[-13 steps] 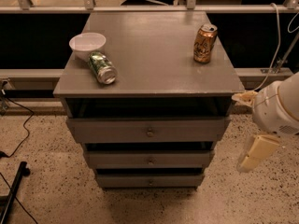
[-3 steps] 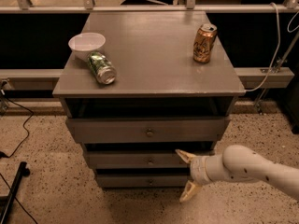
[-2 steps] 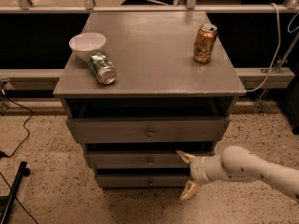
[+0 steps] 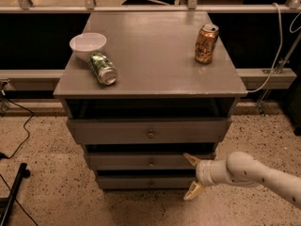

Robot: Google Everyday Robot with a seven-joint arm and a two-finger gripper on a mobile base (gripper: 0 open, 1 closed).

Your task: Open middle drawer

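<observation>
claw (image 4: 192, 175) hanging spread, low right of the cabinet (image 4: 150, 92), probably readying to straddle the knob (image 4: 151, 162) | middle drawer (image 4: 127, 162) sitting apparently shut between its two neighbours | knob lying left of claw

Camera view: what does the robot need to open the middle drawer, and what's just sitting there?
For the job: middle drawer, its knob, gripper (open, by the drawer's right end).
Just sitting: white bowl, green can on its side, upright orange can.
</observation>
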